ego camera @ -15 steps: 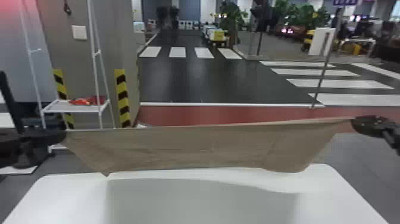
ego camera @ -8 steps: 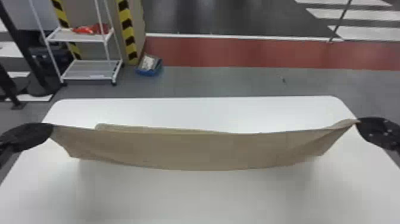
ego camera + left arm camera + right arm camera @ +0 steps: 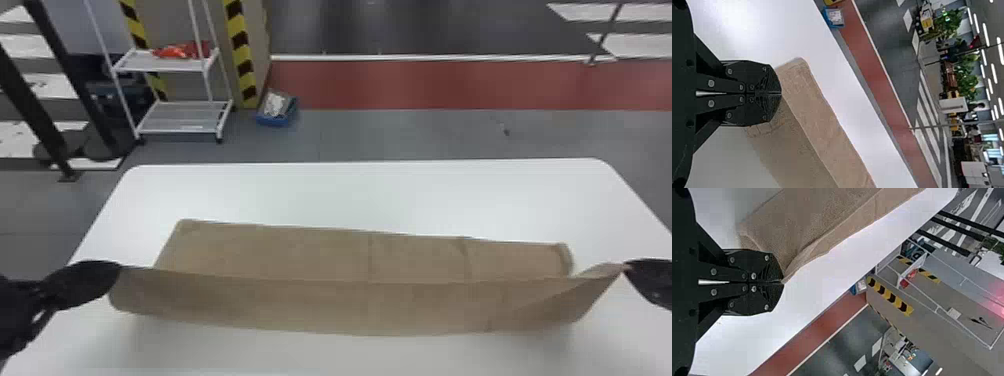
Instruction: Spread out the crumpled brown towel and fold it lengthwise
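Observation:
My left gripper is at the left of the head view, shut on one corner of the brown towel. At the right, my right gripper pinches the opposite corner. Between them the towel's near edge is stretched and raised, and its far part lies on the white table behind. In the left wrist view the left gripper has its fingers together on the towel. The right wrist view has the right gripper closed on a corner of the towel, with a slanting fold beside it.
Bare tabletop stretches behind the towel to the table's rounded far corners. Beyond the table, on the floor, stand a white rack with red items and a blue box. Black posts rise at the far left.
The head view has tilted downward. Held up between both grippers earlier, the towel has come lower, and its far part now lies on the table behind the raised edge.

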You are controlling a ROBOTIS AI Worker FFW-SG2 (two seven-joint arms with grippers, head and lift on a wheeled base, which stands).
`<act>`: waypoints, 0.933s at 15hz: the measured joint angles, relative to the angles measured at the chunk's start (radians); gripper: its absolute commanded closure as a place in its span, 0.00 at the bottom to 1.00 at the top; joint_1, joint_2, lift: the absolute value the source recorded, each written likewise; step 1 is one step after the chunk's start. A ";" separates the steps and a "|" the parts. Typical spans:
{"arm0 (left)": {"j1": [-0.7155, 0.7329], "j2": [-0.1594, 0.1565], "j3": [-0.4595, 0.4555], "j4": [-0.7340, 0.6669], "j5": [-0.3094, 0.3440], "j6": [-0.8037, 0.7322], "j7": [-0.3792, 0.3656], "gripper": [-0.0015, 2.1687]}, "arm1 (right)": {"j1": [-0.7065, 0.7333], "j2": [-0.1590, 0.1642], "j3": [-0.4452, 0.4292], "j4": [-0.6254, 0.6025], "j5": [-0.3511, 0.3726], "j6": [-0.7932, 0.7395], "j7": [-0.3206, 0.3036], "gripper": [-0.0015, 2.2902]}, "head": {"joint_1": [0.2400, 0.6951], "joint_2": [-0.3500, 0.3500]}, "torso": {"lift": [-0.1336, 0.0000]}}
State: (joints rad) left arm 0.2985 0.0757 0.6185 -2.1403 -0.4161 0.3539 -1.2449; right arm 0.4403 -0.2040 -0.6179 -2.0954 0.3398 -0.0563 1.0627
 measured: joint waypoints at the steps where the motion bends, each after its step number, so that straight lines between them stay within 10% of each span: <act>1: -0.025 0.001 -0.023 0.013 -0.032 0.012 -0.004 0.62 | -0.027 -0.005 0.010 0.025 0.019 0.012 0.001 0.69 | 1.00 0.49 | 0.07; 8: -0.229 0.007 -0.153 0.148 -0.216 0.093 -0.015 0.62 | -0.165 -0.034 0.071 0.149 0.102 0.092 0.046 0.69 | 1.00 0.44 | 0.07; 14: -0.199 0.015 -0.098 0.141 -0.192 0.063 -0.022 0.62 | -0.085 -0.024 0.028 0.033 0.084 0.070 0.133 0.69 | 1.00 0.48 | 0.07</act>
State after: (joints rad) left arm 0.0997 0.0908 0.5202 -1.9992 -0.6083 0.4167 -1.2668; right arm 0.3551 -0.2281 -0.5899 -2.0619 0.4240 0.0139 1.1961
